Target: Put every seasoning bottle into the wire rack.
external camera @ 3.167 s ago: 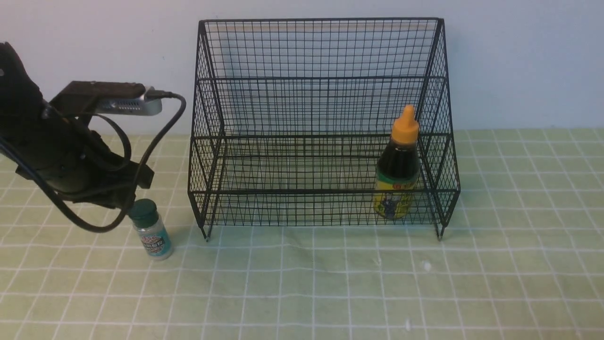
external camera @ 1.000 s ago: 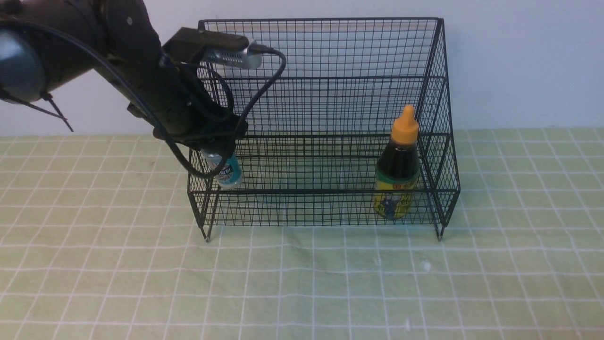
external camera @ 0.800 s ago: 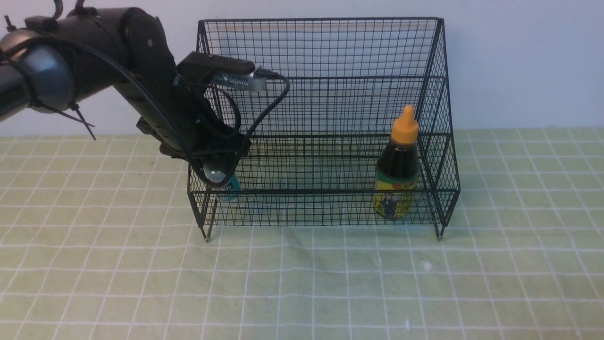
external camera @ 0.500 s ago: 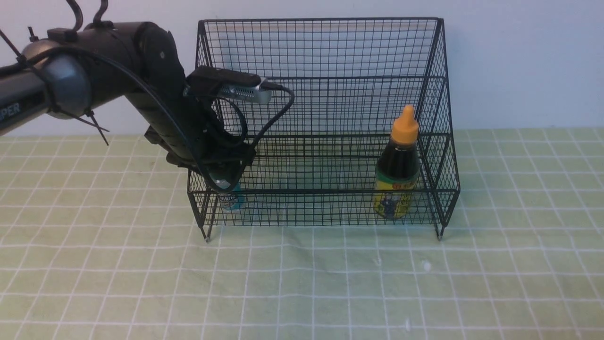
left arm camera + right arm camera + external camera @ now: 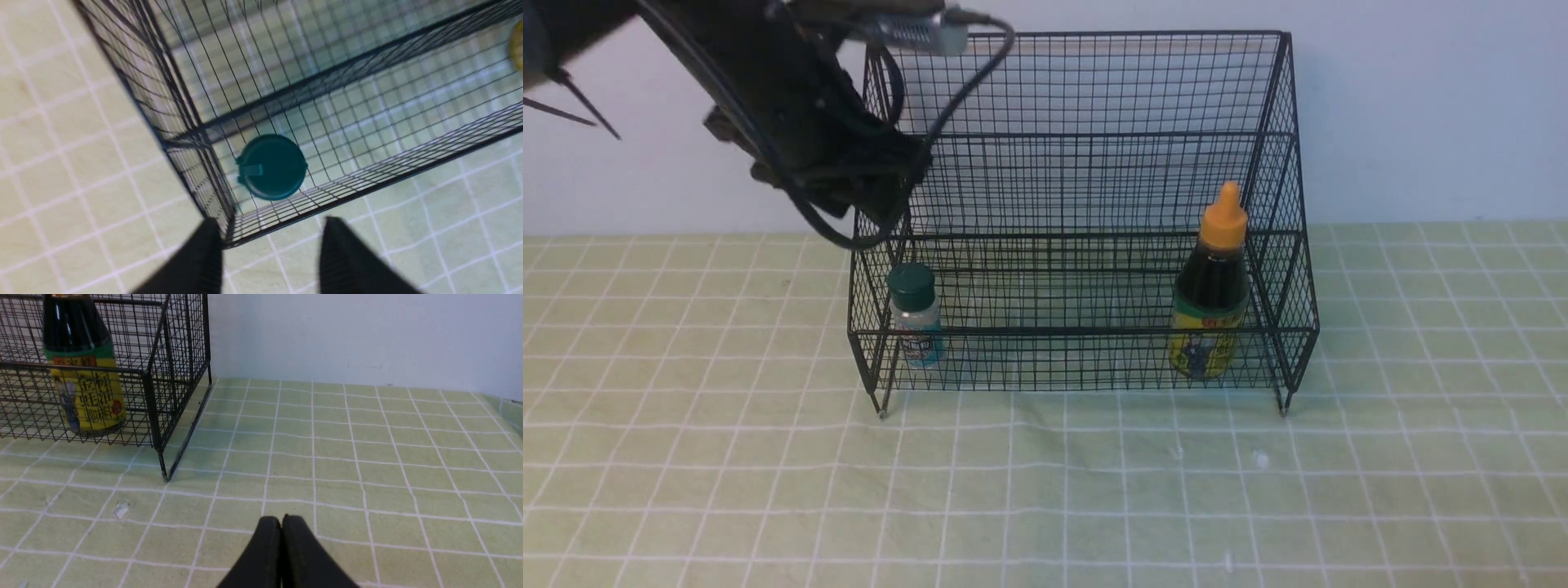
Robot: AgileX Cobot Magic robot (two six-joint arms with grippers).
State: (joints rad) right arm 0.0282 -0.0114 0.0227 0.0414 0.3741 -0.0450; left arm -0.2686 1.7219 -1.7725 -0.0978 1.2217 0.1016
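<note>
Green checked tablecloth covers the table, plain pale wall behind. Wire rack stands at the back centre, its top open and its front rail low. Both seasoning bottles are inside on the lowest tier: small green-capped shaker upright in the rack's left front corner, close to the side mesh and front rail; dark-sauce bottle upright near the right side, just behind the front rail.

Left gripper hangs above and a little in front of the shaker, jaws apart and holding nothing; the wrist view shows the cap clear of both fingers. Right gripper sits low over bare cloth, well to the right of the rack, fingers pressed together, empty.

Judged step: placement looks done, with the release made and the left arm clear above the rack. Next move likely calls only for taking that arm up and back to its own side, no new grasp.

Edges: the left side wall and front corner post of the rack lie right under the left gripper, so a sideways sweep could snag mesh; lifting straight up first seems safer. The left wrist view is motion-blurred, so the exact gap between fingertip and corner wire is hard to call. Open cloth lies in front and on both sides.
</note>
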